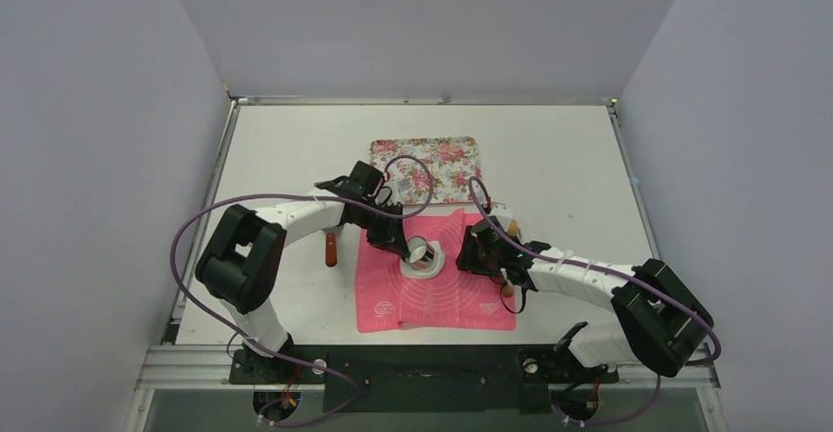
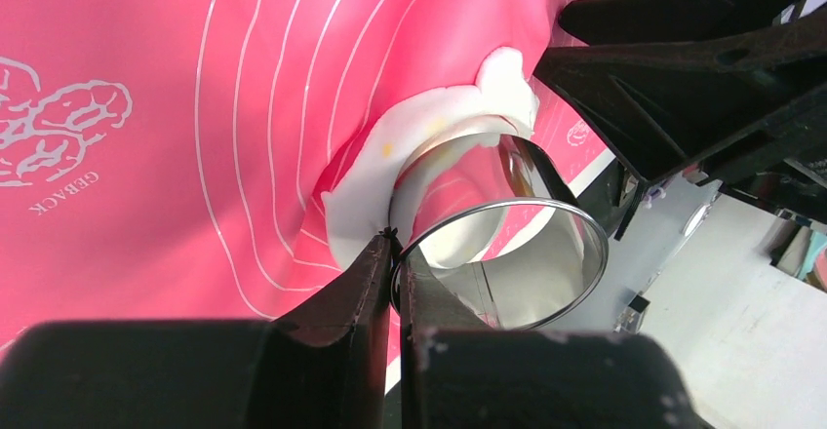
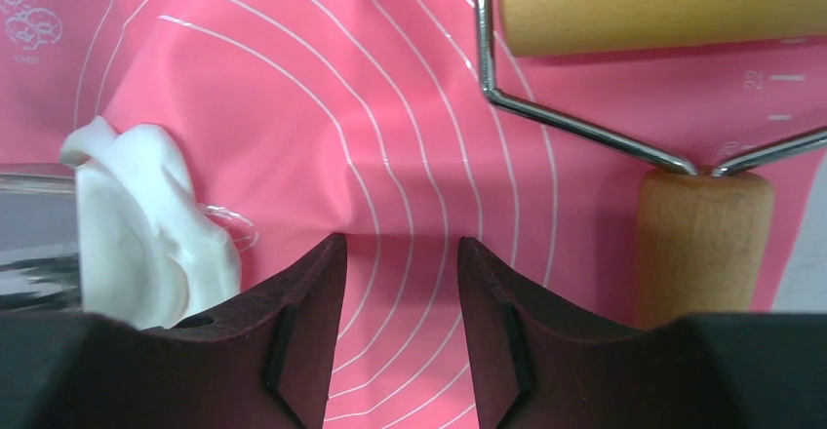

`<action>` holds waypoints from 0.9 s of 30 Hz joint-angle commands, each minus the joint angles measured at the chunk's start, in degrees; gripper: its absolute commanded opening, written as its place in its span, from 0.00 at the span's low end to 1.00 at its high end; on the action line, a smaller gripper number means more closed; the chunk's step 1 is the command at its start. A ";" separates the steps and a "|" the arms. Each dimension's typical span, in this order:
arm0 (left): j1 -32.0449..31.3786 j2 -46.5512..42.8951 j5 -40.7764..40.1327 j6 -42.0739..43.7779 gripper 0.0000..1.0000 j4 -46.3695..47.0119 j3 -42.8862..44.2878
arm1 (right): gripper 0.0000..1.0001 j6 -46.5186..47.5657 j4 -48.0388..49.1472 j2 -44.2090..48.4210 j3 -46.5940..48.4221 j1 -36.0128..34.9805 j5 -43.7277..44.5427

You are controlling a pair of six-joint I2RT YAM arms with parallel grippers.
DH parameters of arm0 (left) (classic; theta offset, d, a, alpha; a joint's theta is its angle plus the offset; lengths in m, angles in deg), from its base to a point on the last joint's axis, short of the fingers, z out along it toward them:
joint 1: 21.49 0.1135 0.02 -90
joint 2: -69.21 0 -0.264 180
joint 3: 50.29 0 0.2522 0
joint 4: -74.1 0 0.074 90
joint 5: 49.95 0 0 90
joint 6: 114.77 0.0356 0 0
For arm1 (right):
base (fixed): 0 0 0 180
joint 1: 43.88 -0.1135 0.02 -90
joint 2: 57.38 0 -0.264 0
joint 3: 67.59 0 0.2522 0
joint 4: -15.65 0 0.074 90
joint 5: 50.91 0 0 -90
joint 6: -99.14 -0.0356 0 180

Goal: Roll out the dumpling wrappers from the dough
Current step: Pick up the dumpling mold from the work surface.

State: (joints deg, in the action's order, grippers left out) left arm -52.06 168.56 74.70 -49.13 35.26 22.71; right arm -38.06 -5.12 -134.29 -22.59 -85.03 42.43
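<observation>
My left gripper (image 1: 411,248) is shut on the rim of the metal ring cutter (image 1: 425,252), which stands tilted on the white dough (image 1: 420,269) on the pink mat (image 1: 462,299). In the left wrist view the fingertips (image 2: 398,239) pinch the ring's wall (image 2: 531,253), and ragged dough (image 2: 356,190) wraps its lower edge. White dough also shows inside the ring. No separate round wrapper is visible. My right gripper (image 1: 479,255) is open and empty just right of the ring, low over the mat (image 3: 402,244). The dough (image 3: 146,224) lies at its left.
A wooden rolling pin (image 3: 663,5) with a wire frame and handle (image 3: 702,244) lies on the mat's right side (image 1: 507,293). A floral tray (image 1: 424,167) sits behind the mat. An orange-handled tool (image 1: 331,248) lies left of the mat. The mat is wrinkled around the ring.
</observation>
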 commanded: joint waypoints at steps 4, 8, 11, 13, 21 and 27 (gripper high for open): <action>0.63 -4.02 0.37 4.61 0.00 -1.54 3.84 | 0.43 2.56 -5.98 0.24 0.32 0.99 3.75; 0.60 -4.15 0.62 5.84 0.00 -2.54 3.40 | 0.44 2.80 -6.04 -0.16 0.63 0.97 3.55; 0.83 -4.58 1.36 6.94 0.00 -2.80 3.35 | 0.44 2.91 -6.19 -0.22 0.60 1.01 3.55; 1.47 -5.18 2.81 6.55 0.00 -1.73 3.04 | 0.45 3.00 -6.19 -0.34 0.54 1.06 3.59; 2.94 -6.55 5.63 5.42 0.00 0.02 4.40 | 0.45 3.19 -6.18 -0.59 0.31 1.01 3.46; 4.36 -6.89 5.12 6.94 0.00 -1.38 4.43 | 0.45 3.29 -6.16 -0.72 0.08 1.02 3.58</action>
State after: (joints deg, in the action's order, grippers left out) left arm -48.78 164.24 78.46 -44.03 33.77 24.92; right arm -36.07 -6.75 -134.04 -22.19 -84.68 43.41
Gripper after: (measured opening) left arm 0.022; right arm 0.448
